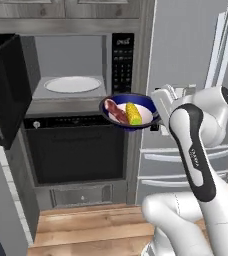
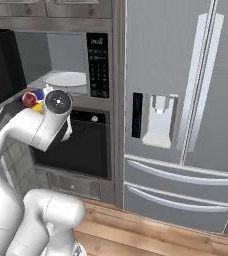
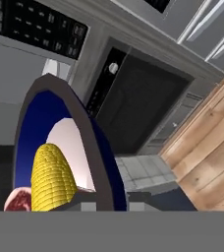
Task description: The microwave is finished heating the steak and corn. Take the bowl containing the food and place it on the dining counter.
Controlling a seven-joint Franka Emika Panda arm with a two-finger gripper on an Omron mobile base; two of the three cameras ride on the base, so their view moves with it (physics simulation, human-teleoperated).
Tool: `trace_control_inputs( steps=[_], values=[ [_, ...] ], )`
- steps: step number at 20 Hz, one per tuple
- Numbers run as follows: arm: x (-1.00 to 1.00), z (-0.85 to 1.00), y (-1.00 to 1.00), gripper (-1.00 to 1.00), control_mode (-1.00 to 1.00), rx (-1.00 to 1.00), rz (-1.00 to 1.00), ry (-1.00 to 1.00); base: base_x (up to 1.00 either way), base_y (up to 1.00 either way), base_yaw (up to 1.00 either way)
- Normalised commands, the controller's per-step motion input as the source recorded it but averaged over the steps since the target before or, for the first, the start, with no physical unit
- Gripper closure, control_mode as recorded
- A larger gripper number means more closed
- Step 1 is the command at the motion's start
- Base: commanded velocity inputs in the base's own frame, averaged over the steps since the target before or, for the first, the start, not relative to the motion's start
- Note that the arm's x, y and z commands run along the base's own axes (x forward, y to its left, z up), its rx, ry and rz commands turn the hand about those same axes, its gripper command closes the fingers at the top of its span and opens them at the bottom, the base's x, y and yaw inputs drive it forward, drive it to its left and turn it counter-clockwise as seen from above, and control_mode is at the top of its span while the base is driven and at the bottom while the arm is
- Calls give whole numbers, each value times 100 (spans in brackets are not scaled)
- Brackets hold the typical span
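Bowl [image 1: 130,112] up in the air, out of the microwave [image 1: 68,70] and just in front of its keypad side, over the black oven [image 1: 76,150]. Nothing under it, so no edge or corner to go by. Held by the gripper [image 1: 156,116] at the right side of the rim. Jaws look shut tight on the rim, though the fingertips are hard to make out, so probably pinching it.

Steak [image 1: 116,112] and corn [image 1: 133,114] lying side by side inside the bowl. Flat white plate [image 1: 72,84] sitting in the middle of the microwave floor, door [image 1: 7,90] swung wide open to the left.

Bowl likely hard, smooth and a bit slippery. Could break if dropped. Not very heavy, but heavier on the far side from the grip, so likely to tip down there. Corn is round and may roll. Best held firmly on the rim, kept level, moved slowly.
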Motion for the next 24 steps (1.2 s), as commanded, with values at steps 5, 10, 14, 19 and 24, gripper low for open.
trace_control_inputs(
  steps=[5, 10, 14, 19, 24],
  values=[
    [0, 0, 0, 100, 100, 0, 0, 0, -76, -94, 57],
    [0, 0, 0, 100, 100, 0, 0, 0, -72, -58, 80],
    [0, 0, 0, 100, 100, 0, 0, 0, -68, -30, 94],
    [0, 0, 0, 100, 100, 0, 0, 0, -58, -21, 100],
    [0, 0, 0, 100, 100, 0, 0, 0, -54, -20, 100]
  ],
)
